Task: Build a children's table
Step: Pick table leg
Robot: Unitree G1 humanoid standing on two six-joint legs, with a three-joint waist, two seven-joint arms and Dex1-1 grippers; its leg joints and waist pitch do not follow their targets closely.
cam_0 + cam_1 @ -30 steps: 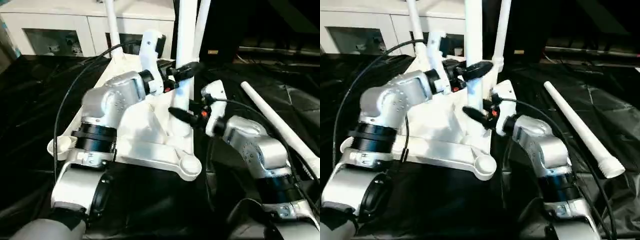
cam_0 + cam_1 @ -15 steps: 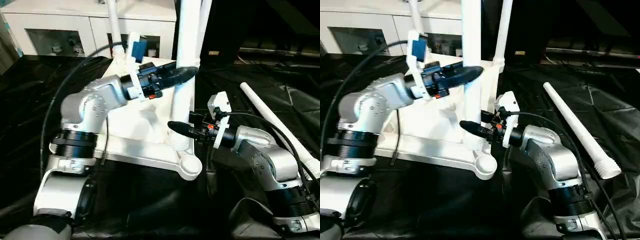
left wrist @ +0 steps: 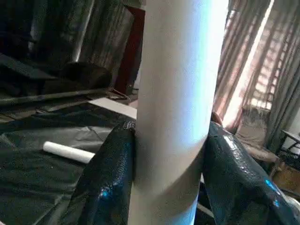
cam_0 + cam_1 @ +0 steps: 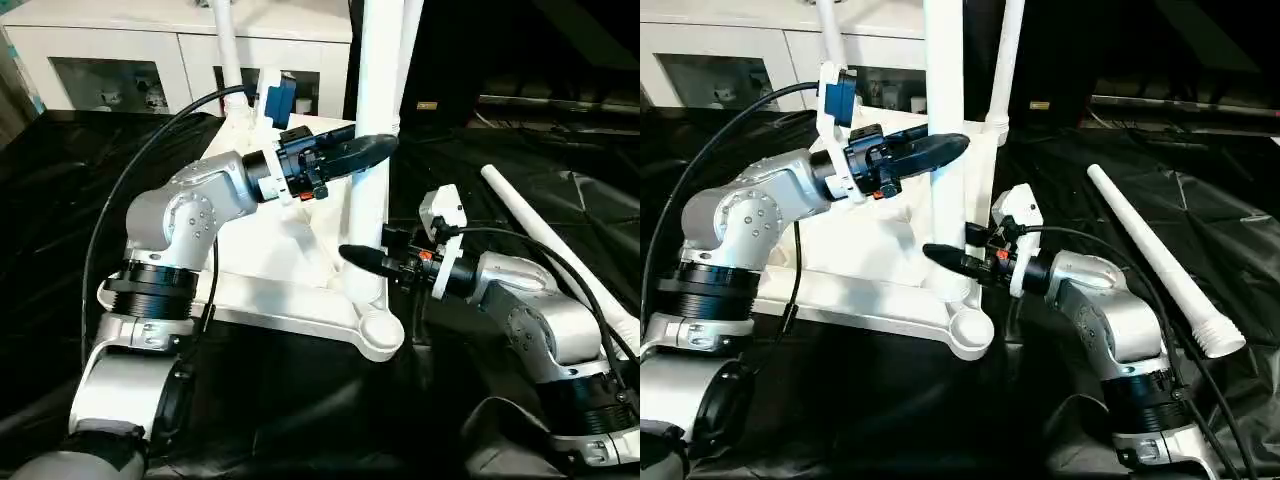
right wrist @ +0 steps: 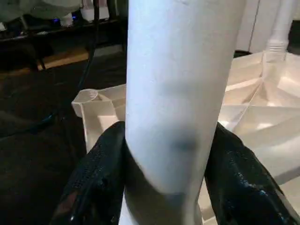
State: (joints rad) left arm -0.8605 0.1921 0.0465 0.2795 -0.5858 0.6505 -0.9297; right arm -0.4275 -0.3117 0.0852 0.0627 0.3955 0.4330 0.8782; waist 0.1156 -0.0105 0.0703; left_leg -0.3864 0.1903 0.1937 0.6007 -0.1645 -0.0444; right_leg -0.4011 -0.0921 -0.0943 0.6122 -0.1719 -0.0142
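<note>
The children's table lies upside down: a white tabletop [image 4: 290,300] on the black cover. Two white legs [image 4: 228,50] [image 4: 408,40] stand upright at its far corners. A third leg [image 4: 375,90] stands upright near the near right corner. My left gripper [image 4: 375,150] is shut on this leg about halfway up, its fingers [image 3: 110,178] pressed against both sides. Lower down, just above the leg's foot, my right gripper [image 4: 362,258] is shut on the same leg, with the black fingers [image 5: 101,173] hugging it. A fourth leg [image 4: 550,245] lies loose on the cover to the right.
A white cabinet with glass doors [image 4: 120,60] stands behind the work table. The crinkled black cover [image 4: 60,200] spreads around the tabletop. A black cable [image 4: 130,200] loops out from my left arm over the tabletop's left side.
My left gripper has turned and closed onto the upright leg, and the left forearm has shifted left. The right gripper has stayed on the leg's lower part.
</note>
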